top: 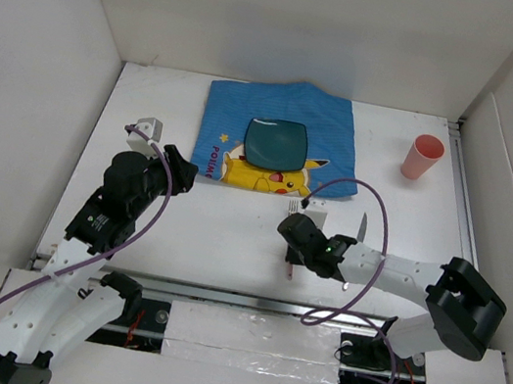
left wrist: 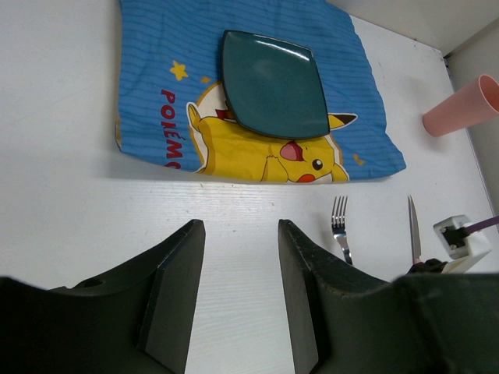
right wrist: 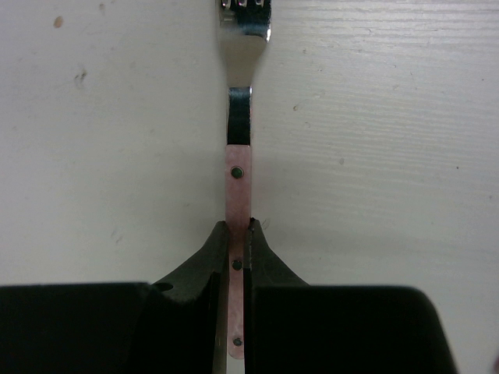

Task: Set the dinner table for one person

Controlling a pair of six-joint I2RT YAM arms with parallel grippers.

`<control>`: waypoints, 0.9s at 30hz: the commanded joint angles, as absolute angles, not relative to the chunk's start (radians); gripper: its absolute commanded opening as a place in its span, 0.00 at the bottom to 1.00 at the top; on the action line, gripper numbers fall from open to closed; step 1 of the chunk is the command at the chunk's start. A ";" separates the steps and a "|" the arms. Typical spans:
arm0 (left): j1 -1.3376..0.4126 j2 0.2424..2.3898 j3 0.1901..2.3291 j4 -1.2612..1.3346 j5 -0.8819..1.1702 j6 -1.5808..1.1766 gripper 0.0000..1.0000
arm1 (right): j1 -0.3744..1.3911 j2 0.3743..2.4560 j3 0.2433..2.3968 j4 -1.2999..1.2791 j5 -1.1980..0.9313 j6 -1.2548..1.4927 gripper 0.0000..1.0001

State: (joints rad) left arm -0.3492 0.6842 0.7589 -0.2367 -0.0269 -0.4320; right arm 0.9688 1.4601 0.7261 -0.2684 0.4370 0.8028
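The white dinner table (top: 228, 242) carries a blue cartoon cloth (top: 225, 117) with a dark teal square plate (top: 276, 144) on it. My right gripper (top: 293, 232) is shut on the pink handle of a fork (top: 295, 206), which lies flat on the table just in front of the cloth, tines pointing away. In the right wrist view the gripper (right wrist: 237, 227) pinches the fork (right wrist: 238, 175) mid-handle. A knife (top: 362, 228) lies to the right of the fork. A pink cup (top: 423, 158) stands at the far right. My left gripper (top: 181, 175) is open and empty, left of the cloth's near corner.
White panels wall the table on the left, back and right. The left wrist view shows the plate (left wrist: 273, 82), cloth (left wrist: 148, 101), fork (left wrist: 340, 224), knife (left wrist: 412, 226) and cup (left wrist: 460, 109) beyond the open left gripper (left wrist: 240, 227). A purple cable (top: 375, 223) loops over the right arm.
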 commanded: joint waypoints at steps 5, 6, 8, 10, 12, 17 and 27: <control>-0.342 0.647 0.782 -0.225 -0.057 -0.442 0.40 | 0.973 1.422 1.014 -0.295 0.563 0.629 0.00; -0.342 0.640 0.779 -0.225 -0.058 -0.443 0.40 | 0.951 1.437 1.040 -0.295 0.545 0.606 0.00; -0.342 0.643 0.782 -0.222 -0.058 -0.442 0.40 | 0.870 1.473 1.109 -0.279 0.505 0.533 0.00; -0.342 0.649 0.782 -0.224 -0.048 -0.442 0.40 | 0.791 1.485 1.140 -0.243 0.437 0.491 0.00; -0.342 0.641 0.778 -0.221 -0.044 -0.442 0.40 | 0.746 1.502 1.189 -0.209 0.381 0.459 0.00; -0.342 0.649 0.784 -0.224 -0.044 -0.448 0.40 | 0.689 1.601 1.345 -0.161 0.258 0.417 0.00; -0.342 0.646 0.801 -0.245 -0.135 -0.502 0.40 | 0.750 2.103 1.915 -0.216 0.189 0.552 0.00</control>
